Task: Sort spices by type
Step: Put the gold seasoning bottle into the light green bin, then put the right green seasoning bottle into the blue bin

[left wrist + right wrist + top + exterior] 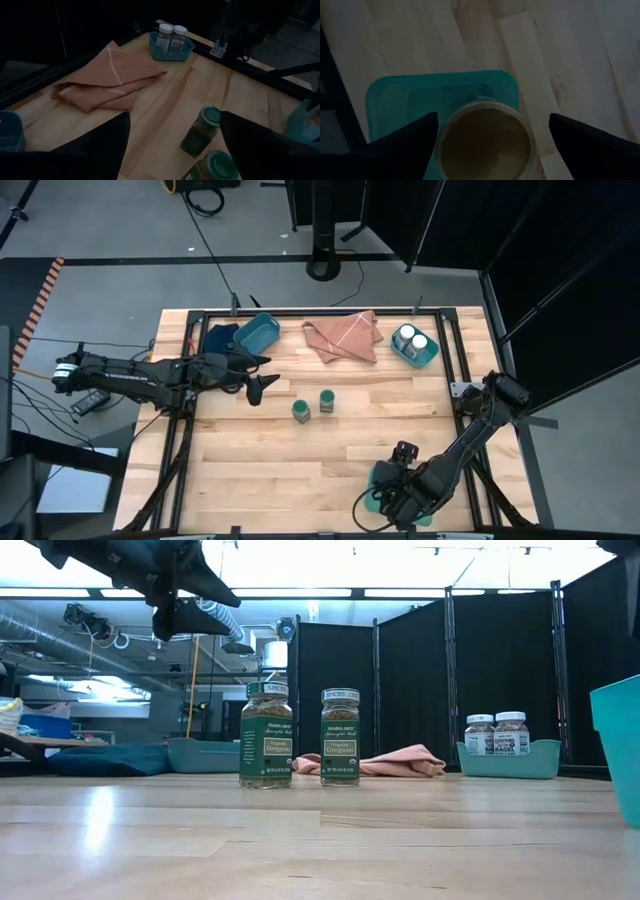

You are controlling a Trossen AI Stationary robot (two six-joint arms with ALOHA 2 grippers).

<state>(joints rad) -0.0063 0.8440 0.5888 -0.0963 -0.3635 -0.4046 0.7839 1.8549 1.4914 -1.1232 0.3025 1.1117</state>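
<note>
While 2 white-lidded jars [413, 339] sat sorted in far bin [432, 356], 2 green-lidded jars [313, 405] were left mid-surface. Tan-topped jar [485, 142] seen between spread right claw [400, 495] fingers, over near bin [395, 95]; grip not confirmed. Left claw [262, 388] open, empty, just beside green pair.

We see open wood across the table's [300, 470] middle and front. Two green-lidded jars [314, 405] stand close together there, blocking the centre. The peach cloth [342, 337] and teal bins [256, 333] crowd the far edge.
</note>
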